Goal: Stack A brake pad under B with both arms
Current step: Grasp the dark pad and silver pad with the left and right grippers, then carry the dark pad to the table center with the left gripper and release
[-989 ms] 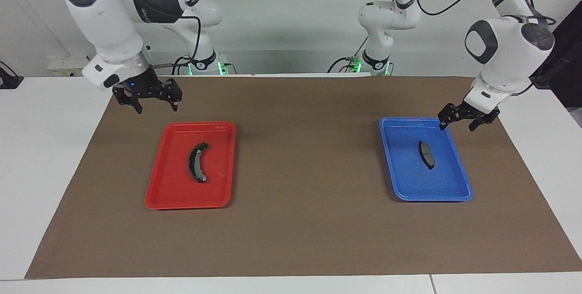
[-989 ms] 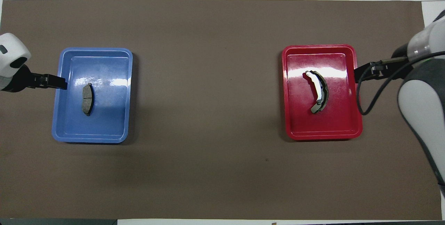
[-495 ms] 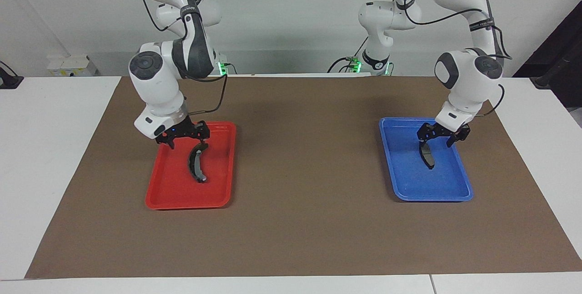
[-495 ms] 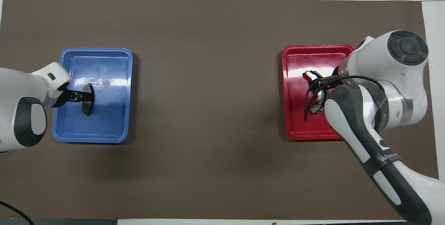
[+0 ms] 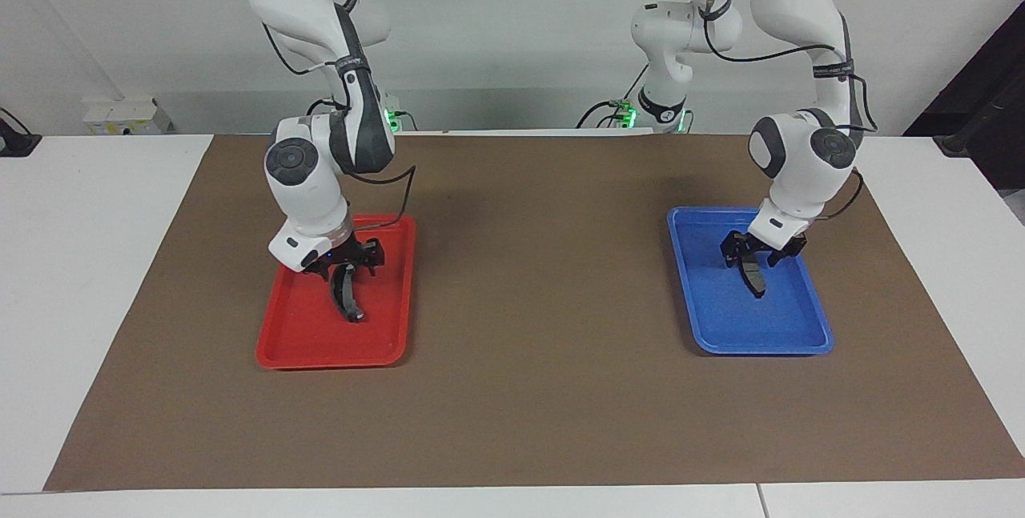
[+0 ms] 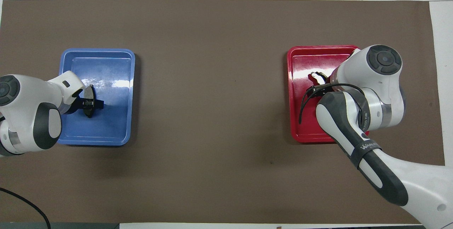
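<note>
The short dark grey A brake pad (image 5: 755, 281) lies in the blue tray (image 5: 761, 347) toward the left arm's end; in the overhead view the pad (image 6: 89, 92) sits in the tray (image 6: 95, 140). My left gripper (image 5: 750, 254) is down in the tray, open, its fingers straddling the middle of the pad. The long curved pad B (image 5: 348, 303) lies in the red tray (image 5: 320, 358); from overhead only its pale end (image 6: 317, 76) shows in the tray (image 6: 293, 115). My right gripper (image 5: 346, 259) is open, low over B's middle.
A brown mat (image 5: 528, 294) covers the table between the two trays, with white tabletop (image 5: 88, 262) around it. The right arm's body hides about half of the red tray from overhead.
Both grippers have moved from beside the trays' outer edges into the trays and come down over their pads. The pads have not moved.
</note>
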